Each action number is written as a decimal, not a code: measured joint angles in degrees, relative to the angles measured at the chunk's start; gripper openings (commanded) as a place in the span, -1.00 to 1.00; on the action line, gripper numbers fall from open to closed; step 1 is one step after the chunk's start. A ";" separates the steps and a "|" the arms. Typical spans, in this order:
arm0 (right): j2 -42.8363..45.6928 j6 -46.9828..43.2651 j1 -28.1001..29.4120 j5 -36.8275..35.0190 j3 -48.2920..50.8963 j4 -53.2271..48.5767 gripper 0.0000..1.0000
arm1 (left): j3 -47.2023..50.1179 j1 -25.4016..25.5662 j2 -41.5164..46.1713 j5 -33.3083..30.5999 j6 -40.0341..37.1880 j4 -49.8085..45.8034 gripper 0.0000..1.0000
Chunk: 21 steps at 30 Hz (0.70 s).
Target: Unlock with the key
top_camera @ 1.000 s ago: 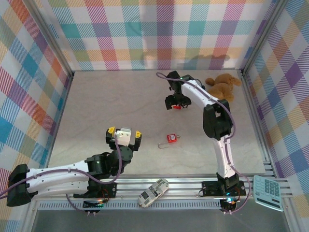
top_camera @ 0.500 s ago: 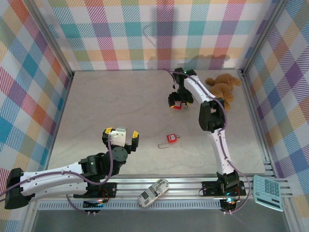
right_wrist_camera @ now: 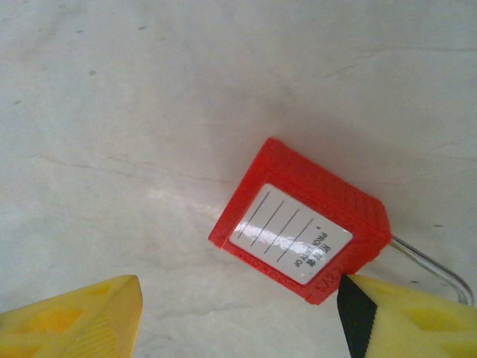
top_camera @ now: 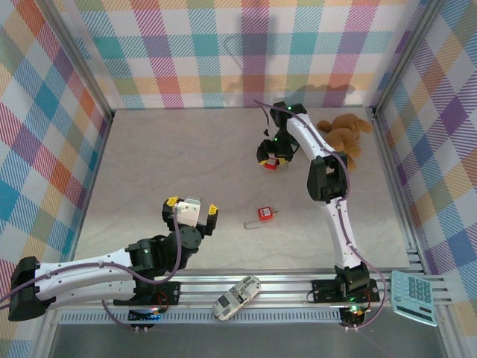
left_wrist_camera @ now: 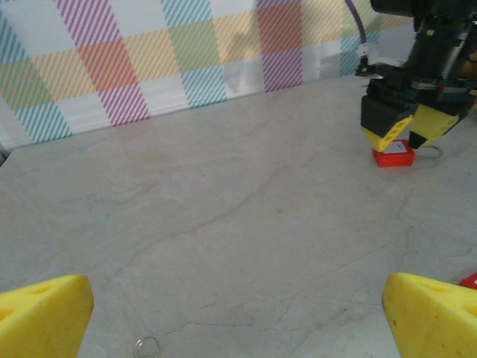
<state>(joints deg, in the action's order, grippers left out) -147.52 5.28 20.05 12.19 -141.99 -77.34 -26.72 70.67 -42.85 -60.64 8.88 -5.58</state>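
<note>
Swinging its elbow in, the right arm has lowered the right gripper over the padlock, which lies flat well to the left of the plush bear. Its jaws have narrowed but stand parted, gripping nothing. One yellow pad sits at the shackle end and the other is well clear. The lock's long axis runs nearly from pad to pad, slightly tilted. It has a ribbed red plastic body, a lined white label and a thin steel loop. Far from the bear, the left gripper hangs wide open near a second red piece.
</note>
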 measured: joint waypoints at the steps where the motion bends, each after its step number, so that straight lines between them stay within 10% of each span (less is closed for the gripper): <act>1: 0.00 -0.11 0.02 1.31 0.00 0.02 0.29 | -0.24 0.00 -0.20 0.37 -0.61 0.35 0.97; 10: 7.48 0.46 1.57 13.55 16.15 6.99 0.25 | -4.72 -6.14 -7.78 6.23 -6.01 6.97 0.99; 21: 52.00 14.10 -3.50 11.82 60.59 32.50 0.54 | -33.09 -21.68 -38.93 25.81 -2.95 5.01 0.99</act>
<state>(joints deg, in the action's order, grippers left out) -95.53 19.38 16.56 24.01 -81.41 -44.84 -59.81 48.99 -81.78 -34.83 5.93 -0.58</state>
